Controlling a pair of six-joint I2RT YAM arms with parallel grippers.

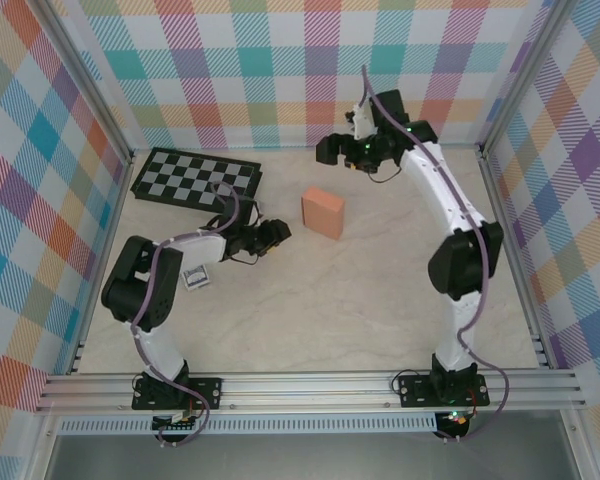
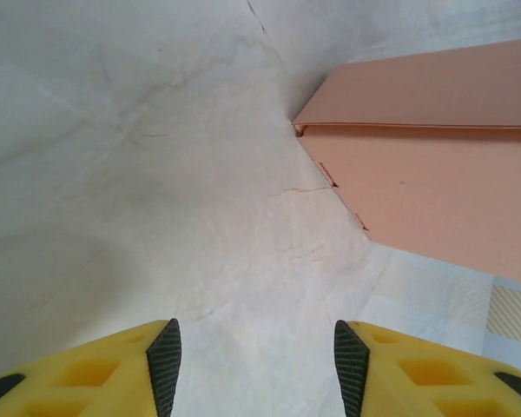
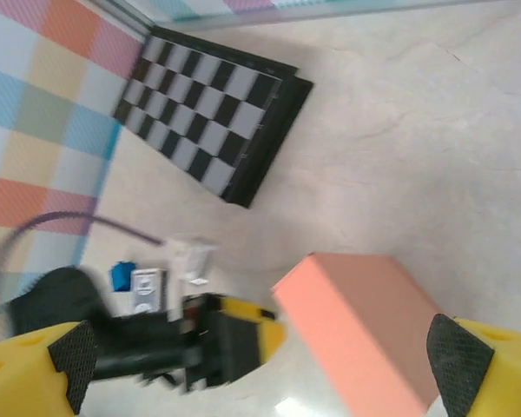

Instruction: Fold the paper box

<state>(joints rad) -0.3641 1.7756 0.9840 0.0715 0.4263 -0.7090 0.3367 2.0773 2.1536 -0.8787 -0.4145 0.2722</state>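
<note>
The paper box (image 1: 323, 213) is a small salmon-orange closed box lying on the pale table near the middle. My left gripper (image 1: 277, 232) hovers low just to its left, open, with bare table between the fingers. In the left wrist view the box (image 2: 434, 174) sits ahead and to the right of that gripper (image 2: 256, 365), apart from it. My right gripper (image 1: 328, 150) hangs behind and above the box, open wide. The right wrist view looks down on the box (image 3: 365, 330) between the spread fingertips (image 3: 456, 352), with the left gripper (image 3: 243, 334) beside it.
A black-and-grey checkerboard (image 1: 197, 178) lies at the back left, also in the right wrist view as the checkerboard (image 3: 213, 113). Plaid walls and metal rails (image 1: 310, 385) enclose the table on all sides.
</note>
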